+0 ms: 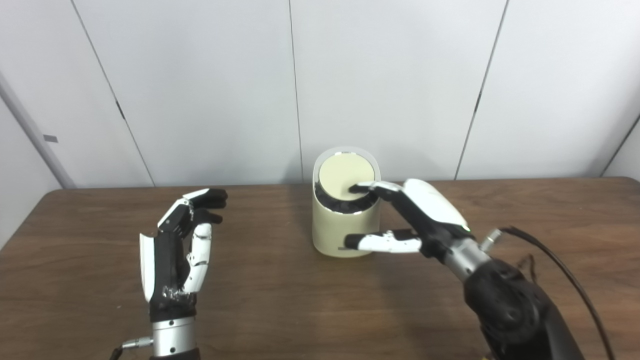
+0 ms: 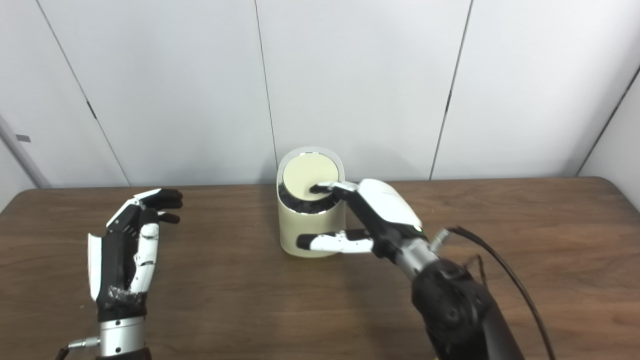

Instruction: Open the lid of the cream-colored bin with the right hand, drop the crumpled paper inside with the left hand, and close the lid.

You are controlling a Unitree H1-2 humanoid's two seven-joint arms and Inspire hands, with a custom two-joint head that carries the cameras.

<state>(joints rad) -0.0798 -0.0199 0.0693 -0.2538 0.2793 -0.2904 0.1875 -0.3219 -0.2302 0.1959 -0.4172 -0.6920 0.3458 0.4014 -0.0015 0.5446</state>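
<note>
The cream-colored bin (image 1: 336,231) stands upright at the back middle of the table. Its round lid (image 1: 345,172) is tilted, with a dark gap showing under its front edge. My right hand (image 1: 425,215) reaches in from the right with fingers apart; its fingertips (image 1: 359,188) rest on the lid's front edge, and its thumb (image 1: 372,242) lies across the front of the bin's wall. My left hand (image 1: 175,245) hovers over the table at the left, open and holding nothing. No crumpled paper is in view.
The brown wooden table (image 1: 280,300) ends at a white panelled wall (image 1: 390,75) just behind the bin. A black cable (image 1: 560,270) loops off my right wrist over the table's right side.
</note>
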